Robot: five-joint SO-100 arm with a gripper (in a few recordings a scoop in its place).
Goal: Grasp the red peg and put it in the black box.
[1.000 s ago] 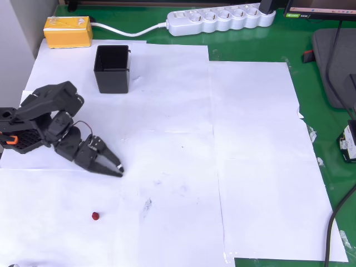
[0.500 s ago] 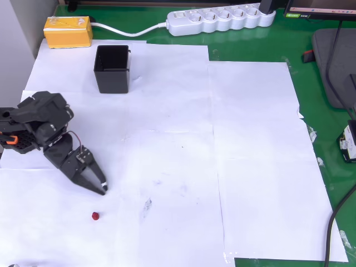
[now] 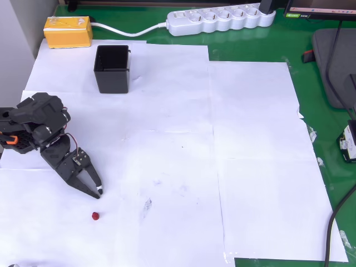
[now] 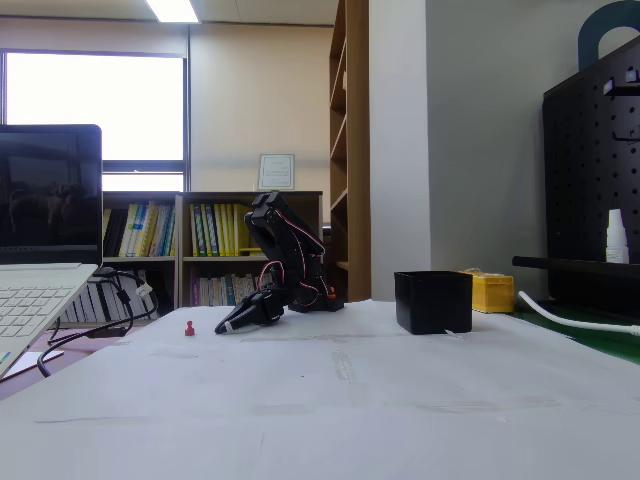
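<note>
Across a green table [image 3: 261, 41], several overlapping white paper sheets [image 3: 250, 167] are spread, as seen in the overhead view. At the far edge a white plastic power strip [image 3: 221, 19] and a yellow rectangular block [image 3: 68, 30] are laid, and a grey pad [image 3: 334, 61] is cut off at the right edge. Bookshelves [image 4: 225, 250] and a bright window [image 4: 95, 105] are seen behind the table in the fixed view, with an open laptop [image 4: 40, 250] cut off at the left. The small square black plastic box [image 3: 112, 68] stands upright on the paper, near the yellow block. The tiny dark-red rounded peg [image 3: 95, 215] lies on the paper, near but apart from the black two-finger gripper [image 3: 97, 193], whose tips appear drawn together and point towards it. The peg's shape is too small to be made out.
</note>
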